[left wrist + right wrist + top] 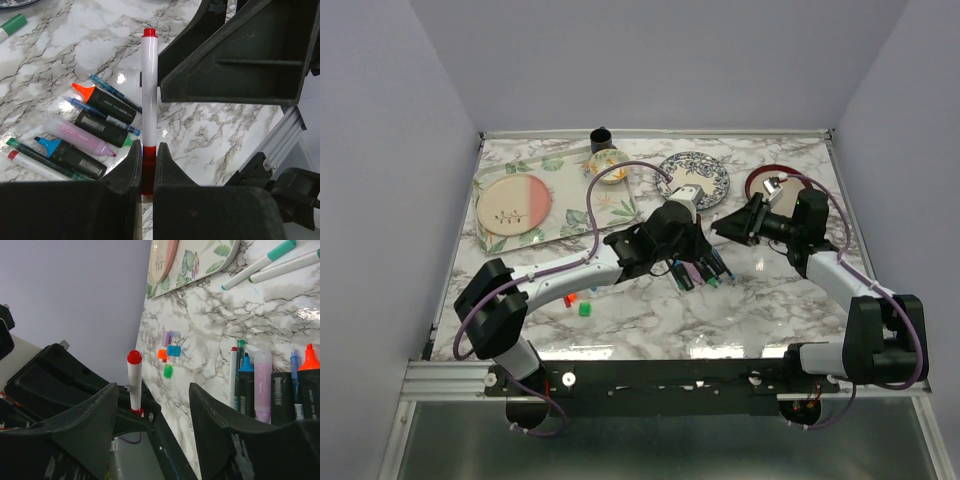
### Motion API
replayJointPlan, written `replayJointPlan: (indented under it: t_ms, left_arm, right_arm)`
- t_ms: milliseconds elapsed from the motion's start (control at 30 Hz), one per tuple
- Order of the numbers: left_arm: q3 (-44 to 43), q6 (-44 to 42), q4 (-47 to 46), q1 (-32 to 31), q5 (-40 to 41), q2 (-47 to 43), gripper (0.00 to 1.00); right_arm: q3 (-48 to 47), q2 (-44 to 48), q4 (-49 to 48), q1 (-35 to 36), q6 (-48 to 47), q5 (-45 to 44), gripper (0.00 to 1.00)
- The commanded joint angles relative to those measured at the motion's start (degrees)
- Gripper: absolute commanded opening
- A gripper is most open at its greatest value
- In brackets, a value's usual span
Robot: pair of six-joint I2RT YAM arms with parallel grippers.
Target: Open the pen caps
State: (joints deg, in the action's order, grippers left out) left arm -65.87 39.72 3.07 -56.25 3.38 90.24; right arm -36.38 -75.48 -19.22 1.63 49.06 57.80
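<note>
My left gripper (pixel 149 150) is shut on the red lower part of a thin white pen (pixel 149 95), which is held above the table. The pen's far end is a small red tip (pixel 149 33). My right gripper (pixel 152 390) is open, with its fingers (pixel 235 55) on either side of that pen (pixel 134 382) and not touching it. In the top view both grippers, left (pixel 698 238) and right (pixel 732 226), meet at table centre. Several uncapped pens (pixel 95 130) lie below them. Loose pen caps lie together: lilac (pixel 165 338), teal (pixel 173 350), orange (pixel 162 354) and green (pixel 168 371).
A leaf-patterned tray (pixel 605 205) with a pink plate (pixel 514 204) stands at the back left. A small bowl (pixel 608 165) is on its back right corner and a black cup (pixel 601 137) is behind it. A blue patterned plate (pixel 710 180) and a red-rimmed plate (pixel 756 180) are at the back right. Two teal-ended pens (pixel 265 260) lie apart.
</note>
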Motion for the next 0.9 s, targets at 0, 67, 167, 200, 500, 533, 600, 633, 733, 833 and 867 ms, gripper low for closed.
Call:
replayJointPlan:
  t_ms: [0,67,167,200,500,533,600,633,733,833,867]
  left_arm:
    - [-3.83,0.35,-0.70,0.00,-2.50,2.74,0.00]
    - [-4.97,0.53,-0.70,0.00,-2.85,3.45,0.00]
    - [-6.03,1.23,-1.31,-0.09,-4.77,4.77,0.00]
    - [-6.29,1.49,-1.57,-0.09,-5.13,5.47,0.00]
    - [-6.73,1.50,-1.14,-0.35,-6.98,6.97,0.04]
    - [-6.82,1.50,-0.88,-0.35,-6.98,6.97,0.08]
    - [-6.91,1.32,-0.09,-0.35,-6.81,7.06,0.11]
    - [-6.91,1.32,0.18,-0.35,-6.80,7.06,0.14]
    - [-7.17,1.14,1.14,-0.35,-6.45,7.15,0.21]
    - [-7.43,0.79,1.76,-0.35,-6.02,7.23,0.24]
    - [-7.43,0.88,2.02,-0.35,-6.10,7.23,0.24]
  right_arm:
    - [-0.80,-0.28,-2.75,0.83,1.92,1.61,0.65]
    - [-0.71,-0.37,-2.75,1.01,2.09,1.44,0.62]
    - [-0.36,-0.72,-3.10,1.10,2.79,0.65,0.54]
    - [-0.18,-0.81,-3.71,1.10,3.41,0.56,0.52]
    - [0.52,0.16,-4.68,1.18,3.33,-0.76,0.01]
    - [0.52,0.25,-4.60,1.10,3.15,-0.93,0.01]
    - [0.52,0.42,-3.90,1.10,2.80,-1.46,0.00]
    - [0.35,0.51,-3.54,1.10,2.71,-1.55,0.01]
    - [0.35,0.95,-2.93,1.10,2.36,-2.08,0.01]
    - [0.35,1.30,-2.31,1.01,2.01,-2.78,0.01]
    - [0.35,1.74,-1.96,1.01,1.83,-3.65,0.01]
